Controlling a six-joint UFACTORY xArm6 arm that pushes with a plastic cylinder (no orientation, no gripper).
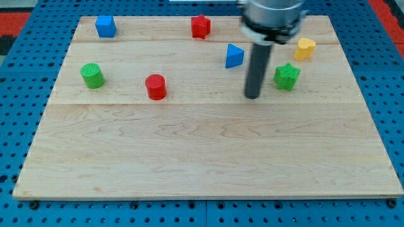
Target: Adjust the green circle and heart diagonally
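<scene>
The green circle [92,75] stands at the view's left on the wooden board [202,164]. The yellow heart [305,48] sits at the view's upper right. My tip [252,96] rests on the board right of centre, touching no block. It is just left of the green star [286,76] and below the blue triangle [234,56]. The green circle is far to the tip's left, and the yellow heart is above and to its right.
A red cylinder [155,86] stands between the green circle and my tip. A blue cube [105,26] sits at the upper left. A red block [201,26] sits at the top centre. The board lies on a blue pegboard [25,126].
</scene>
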